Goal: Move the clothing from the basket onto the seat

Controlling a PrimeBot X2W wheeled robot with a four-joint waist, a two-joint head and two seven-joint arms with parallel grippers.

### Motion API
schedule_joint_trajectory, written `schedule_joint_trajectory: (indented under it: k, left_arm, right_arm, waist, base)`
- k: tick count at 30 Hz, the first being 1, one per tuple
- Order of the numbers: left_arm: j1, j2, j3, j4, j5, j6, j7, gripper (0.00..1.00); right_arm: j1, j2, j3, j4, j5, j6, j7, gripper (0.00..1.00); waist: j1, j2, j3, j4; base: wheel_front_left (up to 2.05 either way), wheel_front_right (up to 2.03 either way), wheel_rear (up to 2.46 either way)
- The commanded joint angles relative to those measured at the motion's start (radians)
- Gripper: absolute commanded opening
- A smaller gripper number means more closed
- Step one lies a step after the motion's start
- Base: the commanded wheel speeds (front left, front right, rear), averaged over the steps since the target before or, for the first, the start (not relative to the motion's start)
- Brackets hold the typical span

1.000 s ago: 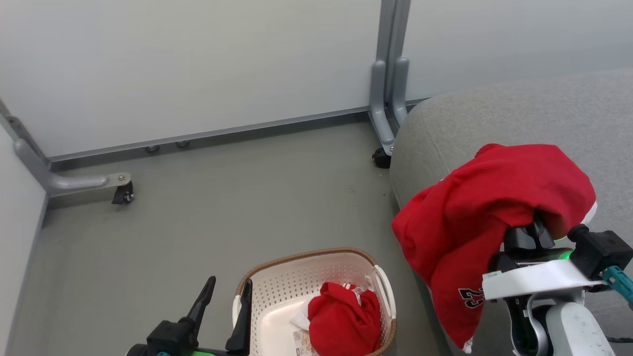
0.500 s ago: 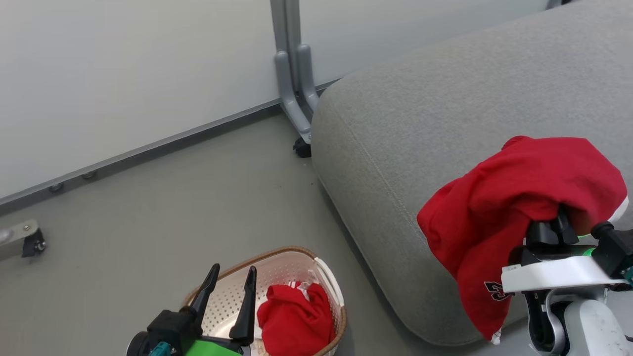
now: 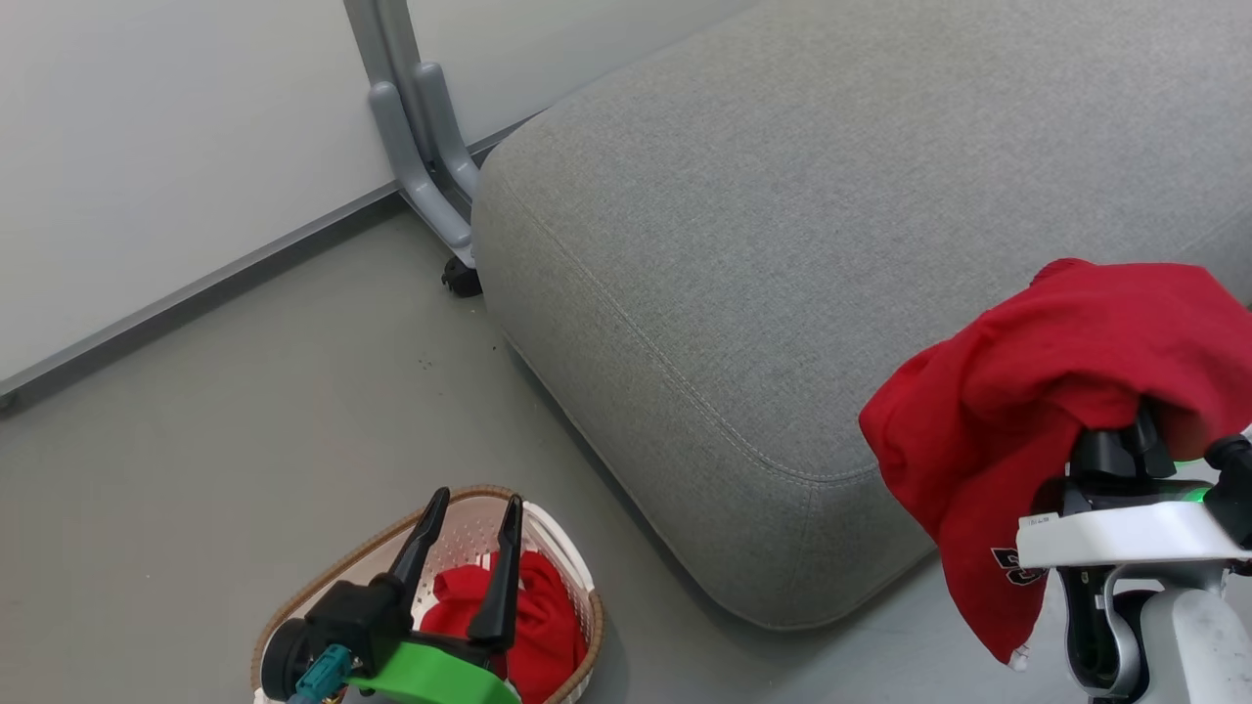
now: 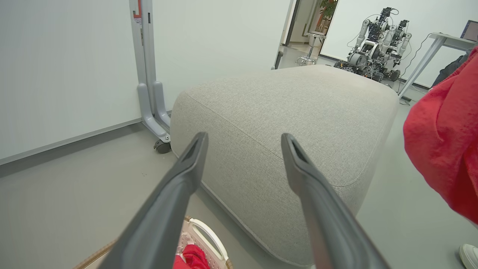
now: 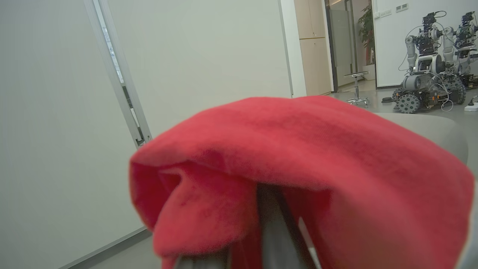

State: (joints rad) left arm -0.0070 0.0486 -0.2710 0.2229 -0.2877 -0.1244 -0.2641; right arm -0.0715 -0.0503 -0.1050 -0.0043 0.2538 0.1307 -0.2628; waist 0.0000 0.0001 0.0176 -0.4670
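One red garment (image 3: 1066, 362) hangs draped over my right gripper (image 3: 1125, 435), which is shut on it beside the near right corner of the grey seat (image 3: 782, 244). The fabric hides the fingertips, and part of a dark print shows at its lower hem. In the right wrist view the same clothing (image 5: 298, 149) covers the fingers. A second red garment (image 3: 538, 626) lies in the cream basket (image 3: 293, 606) on the floor at lower left. My left gripper (image 3: 474, 504) stands open above the basket, holding nothing. Its fingers (image 4: 194, 157) frame the seat (image 4: 298, 104).
A grey partition post (image 3: 430, 166) on a caster (image 3: 460, 279) stands against the white wall by the seat's far corner. Other robots (image 4: 373, 48) and a table (image 4: 448, 41) are behind the seat. A white shoe (image 4: 468, 254) shows on the floor at lower right.
The head camera has swung right, so the seat now takes up more of the view and the basket sits at lower left. My right gripper still holds the red garment; the left stays open.
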Motion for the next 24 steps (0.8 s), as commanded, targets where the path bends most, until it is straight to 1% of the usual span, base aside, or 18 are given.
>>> schedule_joint_trajectory:
  k: [1, 5, 7, 11, 13, 17, 24]
  left_arm:
    - [-0.014, 0.003, -0.001, 0.000, 0.012, -0.004, 0.000, 1.00]
    - [-0.008, 0.003, -0.002, 0.003, 0.011, -0.006, 0.000, 1.00]
    - [0.003, 0.003, 0.008, 0.002, -0.013, -0.004, 0.000, 1.00]
    - [-0.008, 0.003, 0.006, -0.011, -0.009, -0.004, 0.000, 1.00]
    - [-0.020, 0.004, -0.008, -0.021, 0.005, -0.005, 0.000, 1.00]
    - [-0.060, 0.004, -0.040, -0.042, 0.027, -0.006, 0.000, 1.00]
    - [-0.162, 0.005, -0.092, -0.053, 0.079, -0.008, 0.000, 1.00]
  right_arm:
    - [-0.014, -0.001, -0.002, -0.006, 0.007, 0.000, -0.003, 0.00]
    - [-0.025, -0.001, -0.016, -0.006, 0.007, 0.000, -0.003, 0.00]
    - [-0.038, -0.001, -0.029, 0.002, 0.004, 0.000, -0.003, 0.00]
    - [-0.091, -0.004, -0.057, -0.006, -0.023, 0.000, -0.003, 0.00]
    - [-0.130, -0.023, -0.063, -0.008, -0.030, 0.000, -0.003, 0.00]
    - [-0.244, -0.059, -0.087, 0.010, -0.002, 0.000, -0.003, 0.00]
    - [-0.525, -0.172, -0.112, 0.090, 0.034, 0.000, -0.003, 0.00]
  waist:
    - [0.0000, -0.0001, 0.019, -0.018]
    - [0.0000, -0.0001, 0.021, -0.020]
    - [0.0000, -0.0001, 0.022, -0.021]
    - [0.0000, -0.0001, 0.050, 0.000]
    - [0.0000, -0.0001, 0.075, 0.014]
    - [0.0000, -0.0001, 0.167, 0.051]
    - [0.0000, -0.0001, 0.345, 0.116]
  base:
    - [0.00, 0.00, 0.00]
    - [0.00, 0.00, 0.00]
    - [0.00, 0.00, 0.00]
    - [0.00, 0.00, 0.00]
    - [0.00, 0.00, 0.00]
    - [0.00, 0.00, 0.00]
    - [0.00, 0.00, 0.00]
